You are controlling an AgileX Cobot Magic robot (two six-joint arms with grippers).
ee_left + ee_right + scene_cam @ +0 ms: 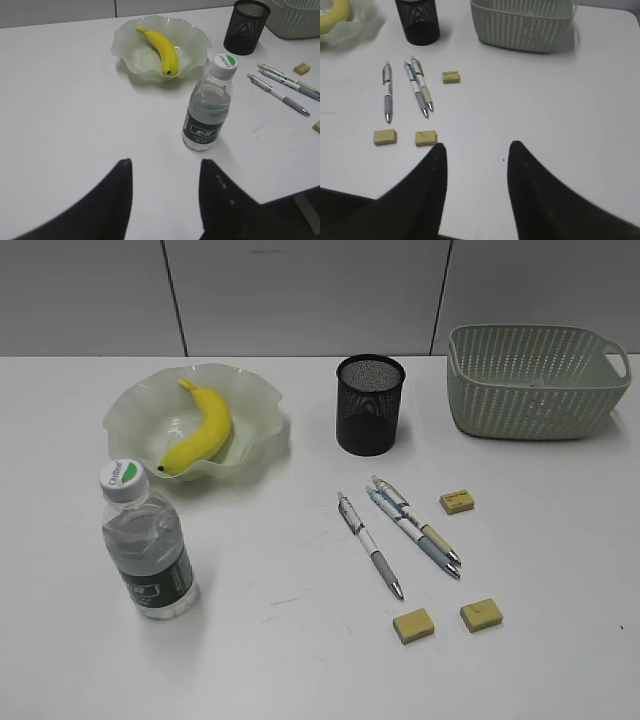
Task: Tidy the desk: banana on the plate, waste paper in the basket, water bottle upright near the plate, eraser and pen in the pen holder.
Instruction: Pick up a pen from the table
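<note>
The yellow banana [205, 430] lies in the pale-green ruffled plate [135, 405] at the back left. The water bottle [147, 545] stands upright in front of the plate. The black mesh pen holder [370, 405] stands mid-back. Three pens [400, 530] and three yellow erasers [413, 624] lie loose on the desk [300, 660]. The green basket [535, 380] is at the back right. No waste paper shows. My left gripper [165, 167] is open and empty, short of the bottle [207, 105]. My right gripper [476, 150] is open and empty, just right of an eraser [425, 138].
The left wrist view shows the desk's front edge [295, 192] at lower right. The right wrist view shows the pens [412, 87], pen holder [420, 22] and basket [525, 25]. A white panelled wall runs behind the desk. Neither arm shows in the exterior view.
</note>
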